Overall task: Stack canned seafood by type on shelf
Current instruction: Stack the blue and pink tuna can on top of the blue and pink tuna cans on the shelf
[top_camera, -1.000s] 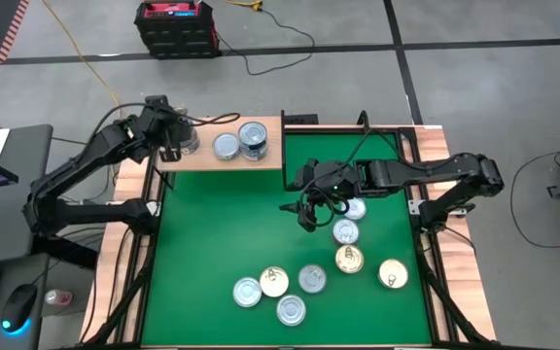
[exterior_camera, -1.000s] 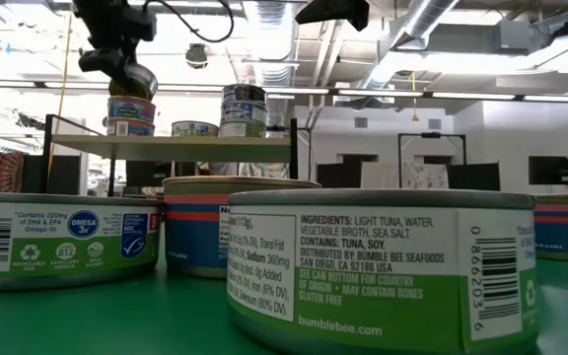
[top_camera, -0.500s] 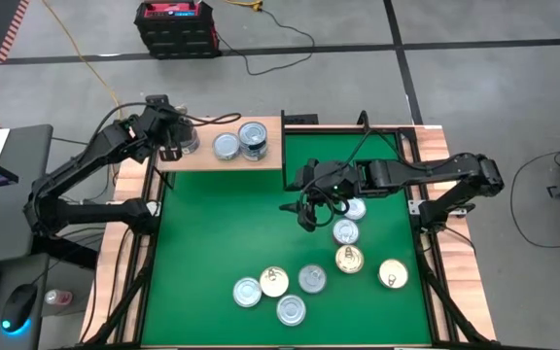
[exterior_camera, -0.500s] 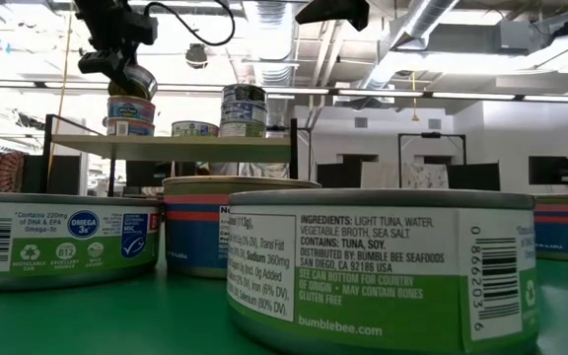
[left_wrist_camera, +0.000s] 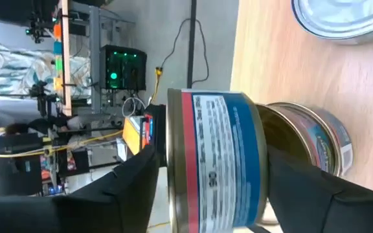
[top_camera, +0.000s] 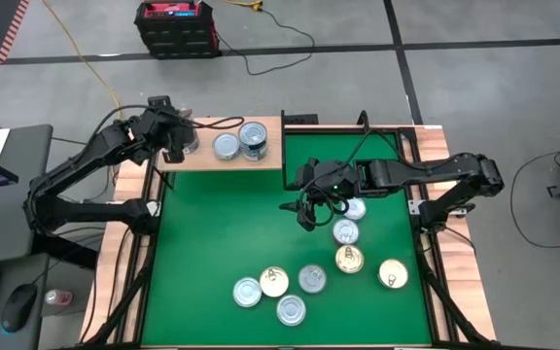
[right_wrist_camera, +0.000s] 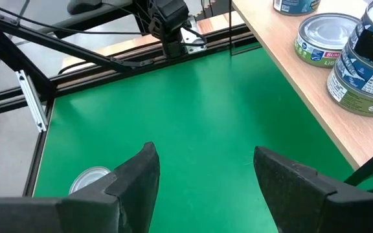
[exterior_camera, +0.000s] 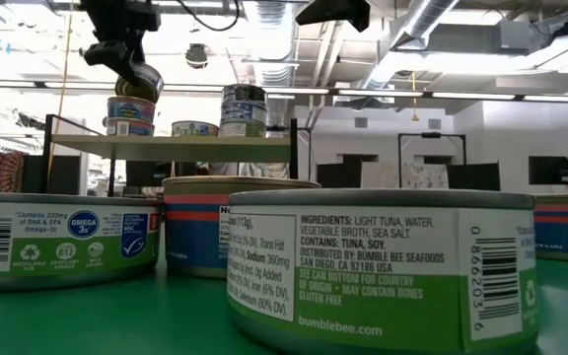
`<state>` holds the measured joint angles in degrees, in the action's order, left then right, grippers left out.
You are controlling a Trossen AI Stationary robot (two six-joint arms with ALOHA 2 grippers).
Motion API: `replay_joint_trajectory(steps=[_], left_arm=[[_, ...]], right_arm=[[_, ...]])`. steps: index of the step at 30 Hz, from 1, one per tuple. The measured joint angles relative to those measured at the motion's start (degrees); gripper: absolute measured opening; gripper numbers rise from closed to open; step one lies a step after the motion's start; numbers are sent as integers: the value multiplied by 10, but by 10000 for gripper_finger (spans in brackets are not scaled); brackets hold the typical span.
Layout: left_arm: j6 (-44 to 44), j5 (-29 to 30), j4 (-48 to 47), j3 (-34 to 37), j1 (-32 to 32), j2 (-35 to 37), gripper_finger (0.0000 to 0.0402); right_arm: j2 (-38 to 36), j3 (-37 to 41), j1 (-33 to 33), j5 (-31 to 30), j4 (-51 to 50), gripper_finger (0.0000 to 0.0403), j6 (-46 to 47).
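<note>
High view: left gripper (top_camera: 175, 139) sits at the shelf's (top_camera: 202, 160) left end over a two-tin stack (exterior_camera: 131, 115), fingers either side of the top tin, apparently slackened. More tins (top_camera: 241, 142) stand mid-shelf. Right gripper (top_camera: 305, 216) hovers open over the green mat (top_camera: 212, 243), beside loose tins (top_camera: 311, 279).

Light-wood shelf (top_camera: 202, 158) carries three groups of tins. Left gripper (top_camera: 176, 144) stands over the stack at its left end: a blue-and-red labelled tin (left_wrist_camera: 215, 158) lies between its fingers, resting on another tin (left_wrist_camera: 313, 139). Just beside it sits a single flat silver-lidded tin (top_camera: 226, 146), then a taller stack (top_camera: 254, 138). Eight loose tins lie on the green mat (top_camera: 212, 233), three nearest the right gripper (top_camera: 306, 212), five farther off.
</note>
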<state>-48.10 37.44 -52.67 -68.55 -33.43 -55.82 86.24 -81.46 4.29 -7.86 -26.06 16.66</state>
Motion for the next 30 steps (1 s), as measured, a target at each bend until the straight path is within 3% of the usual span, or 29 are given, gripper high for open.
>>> replay_joint_trajectory(steps=[8, 22, 27, 30], left_arm=[[51, -35, -83, -34, 0, -1, 269], [65, -40, -99, -38, -8, -3, 269], [122, -93, -99, -93, 24, -4, 263], [168, -168, -115, -125, 66, -4, 256]], right_arm=[[0, 0, 2, 0, 20, 276, 10], [0, 0, 2, 1, 42, 276, 20], [0, 0, -1, 31, 12, 276, 41], [0, 0, -7, 66, -28, 276, 43]])
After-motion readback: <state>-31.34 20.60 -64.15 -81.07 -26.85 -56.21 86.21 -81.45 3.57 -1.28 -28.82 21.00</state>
